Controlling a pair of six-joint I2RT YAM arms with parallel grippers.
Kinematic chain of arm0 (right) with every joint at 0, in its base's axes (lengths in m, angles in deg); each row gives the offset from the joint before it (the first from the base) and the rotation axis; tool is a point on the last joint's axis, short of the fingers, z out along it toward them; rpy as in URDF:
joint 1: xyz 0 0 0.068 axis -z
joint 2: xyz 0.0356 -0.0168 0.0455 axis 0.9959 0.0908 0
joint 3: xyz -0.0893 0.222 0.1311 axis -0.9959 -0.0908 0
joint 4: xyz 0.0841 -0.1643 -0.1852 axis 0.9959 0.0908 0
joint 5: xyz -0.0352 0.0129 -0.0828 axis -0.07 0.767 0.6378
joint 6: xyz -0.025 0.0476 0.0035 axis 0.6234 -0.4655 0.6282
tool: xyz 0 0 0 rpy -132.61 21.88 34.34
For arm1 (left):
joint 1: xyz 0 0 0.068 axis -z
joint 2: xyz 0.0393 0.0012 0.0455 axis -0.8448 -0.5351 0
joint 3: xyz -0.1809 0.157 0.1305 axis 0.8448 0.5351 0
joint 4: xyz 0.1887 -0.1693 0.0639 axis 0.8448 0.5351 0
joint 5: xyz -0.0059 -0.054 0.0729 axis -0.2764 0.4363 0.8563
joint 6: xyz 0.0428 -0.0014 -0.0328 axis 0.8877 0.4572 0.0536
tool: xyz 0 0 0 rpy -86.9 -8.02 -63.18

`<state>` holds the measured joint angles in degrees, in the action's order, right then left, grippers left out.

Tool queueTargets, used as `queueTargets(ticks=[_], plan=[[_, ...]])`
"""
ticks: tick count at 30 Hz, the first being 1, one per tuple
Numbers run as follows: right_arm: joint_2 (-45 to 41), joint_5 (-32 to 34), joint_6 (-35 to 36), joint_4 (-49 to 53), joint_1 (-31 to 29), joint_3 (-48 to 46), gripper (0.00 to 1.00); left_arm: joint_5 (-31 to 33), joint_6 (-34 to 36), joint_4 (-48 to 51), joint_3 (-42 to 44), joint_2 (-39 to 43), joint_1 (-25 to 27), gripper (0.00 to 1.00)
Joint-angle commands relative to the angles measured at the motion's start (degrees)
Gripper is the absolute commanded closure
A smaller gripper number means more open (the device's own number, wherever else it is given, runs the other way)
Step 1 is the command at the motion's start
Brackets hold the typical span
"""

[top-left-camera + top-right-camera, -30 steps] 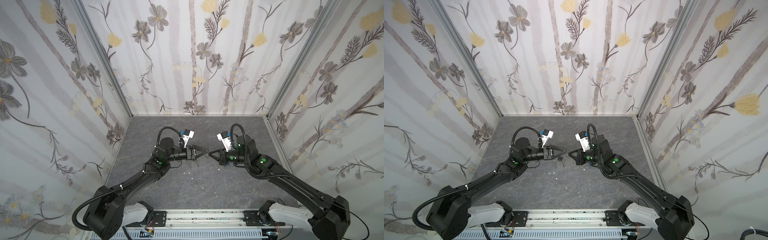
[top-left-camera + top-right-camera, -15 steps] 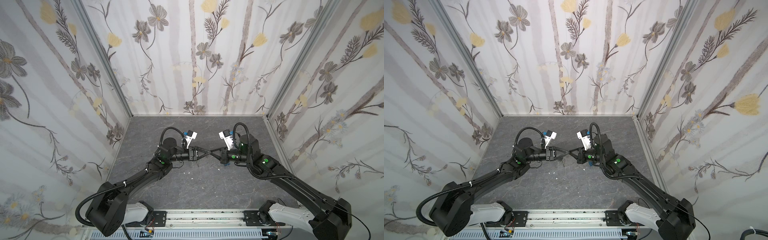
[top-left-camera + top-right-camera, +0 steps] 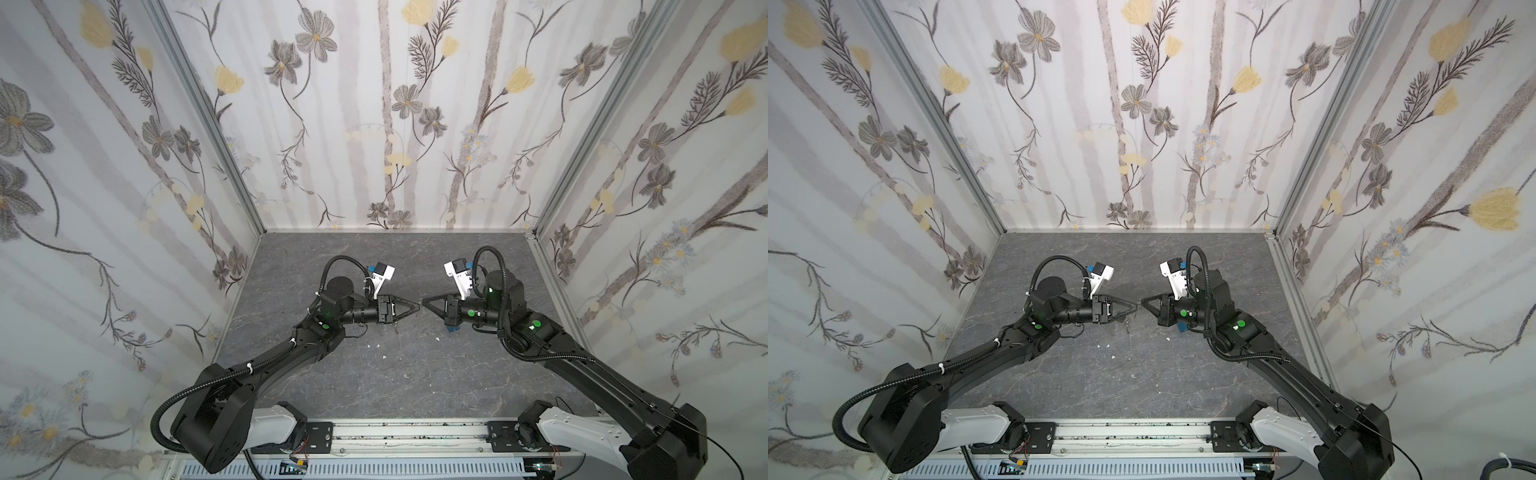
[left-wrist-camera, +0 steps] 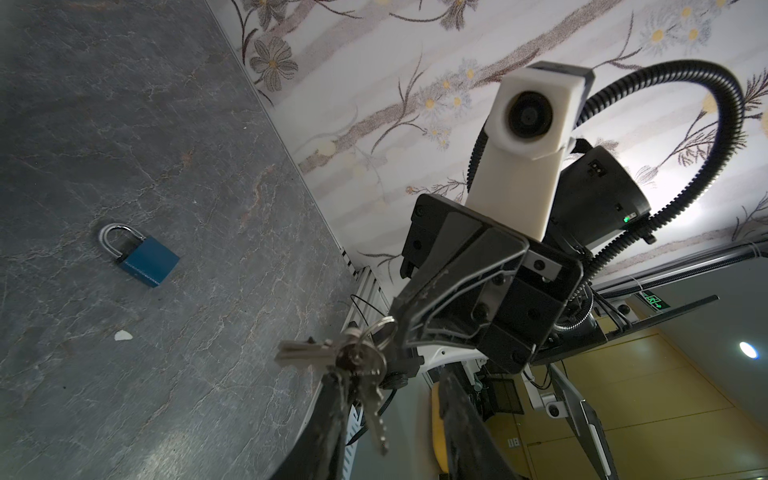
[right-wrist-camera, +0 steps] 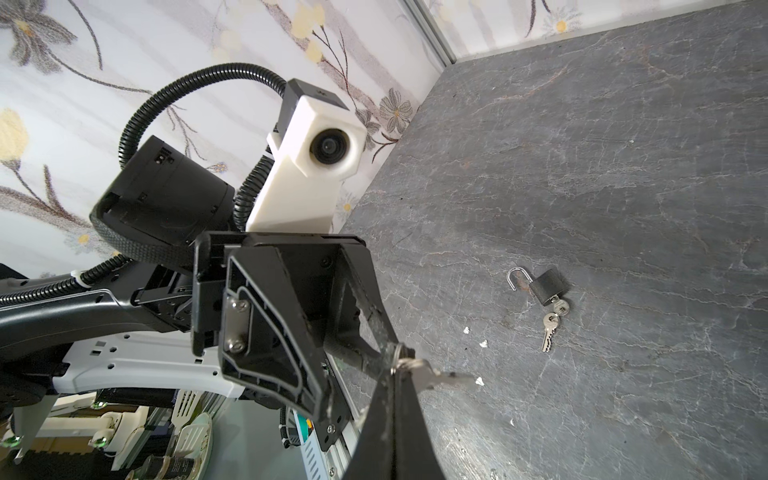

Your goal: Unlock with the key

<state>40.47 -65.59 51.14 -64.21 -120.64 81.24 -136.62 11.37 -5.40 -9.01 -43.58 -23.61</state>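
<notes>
The key bunch (image 4: 353,357) is held in the air above the bench (image 4: 124,124), higher than the blue padlock (image 4: 147,264) and toward the left arm's side of it, where the two grippers meet tip to tip. Its ring is clenched by the jaws of the right gripper (image 4: 395,328); one key blade is pointed out sideways and the other keys are hung below. The left gripper (image 3: 415,308) is set at the bunch from the opposite side. Its jaws are seen part-way apart, with one finger (image 4: 332,411) close against the keys and the other clear of them.

The blue padlock is laid flat on the bench, shackle seated in its body. A black padlock (image 5: 548,284) is seen farther from the blue padlock, beyond the bunch, with its shackle swung free and a second set of keys (image 5: 555,316) at its keyhole.
</notes>
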Motion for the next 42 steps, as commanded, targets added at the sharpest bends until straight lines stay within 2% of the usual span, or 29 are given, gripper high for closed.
queueTargets(ticks=[1, 2, 5, 13, 14, 15, 16, 22, 31, 35, 42], plan=[[-0.44, -0.52, -0.74, -3.48, 0.19, -0.38, 1.00, -0.47, 0.54, -0.50, 0.25, 0.44, 0.01, 0.69], [-0.58, -0.60, -0.90, -3.65, 0.26, -0.43, 1.00, -0.43, 0.81, -0.13, 0.22, 0.46, -0.04, 0.73], [-0.88, -0.78, -1.13, -3.93, 0.33, -0.65, 1.00, -0.11, 1.23, 0.51, 0.12, 0.52, 0.04, 0.77], [-1.07, -1.13, -1.66, -4.48, 0.38, -1.22, 1.00, 0.21, 1.46, 0.95, -0.46, 0.35, 0.22, 0.77], [-1.05, -1.32, -1.71, -4.50, 0.34, -1.22, 1.00, 0.71, 1.72, 1.33, -0.49, 0.42, 0.20, 0.71], [-1.01, -1.40, -1.80, -4.63, 0.32, -1.22, 1.00, 1.43, 2.26, 2.23, -0.66, 0.61, 0.25, 0.59], [-1.10, -1.49, -1.83, -4.65, 0.38, -1.22, 1.00, 2.25, 3.04, 3.68, -0.74, 0.79, 0.17, 0.51], [-1.33, -2.58, -1.85, -4.59, 0.35, -1.22, 1.00, 4.76, 5.59, 6.41, -0.88, 2.83, 0.17, 0.30], [-1.23, -5.20, -3.62, -8.03, 0.35, -2.17, 1.00, 1.13, 3.58, 1.89, -2.02, -0.13, 0.92, 0.21], [-1.33, -5.01, -3.80, -8.45, 0.42, -2.18, 1.00, 0.41, 3.41, 1.54, -2.12, -0.35, 1.63, 0.25], [-1.64, -4.17, -3.72, -8.00, 0.61, -2.58, 1.00, 0.46, 3.80, 2.37, -1.54, 0.32, 1.91, 0.54]])
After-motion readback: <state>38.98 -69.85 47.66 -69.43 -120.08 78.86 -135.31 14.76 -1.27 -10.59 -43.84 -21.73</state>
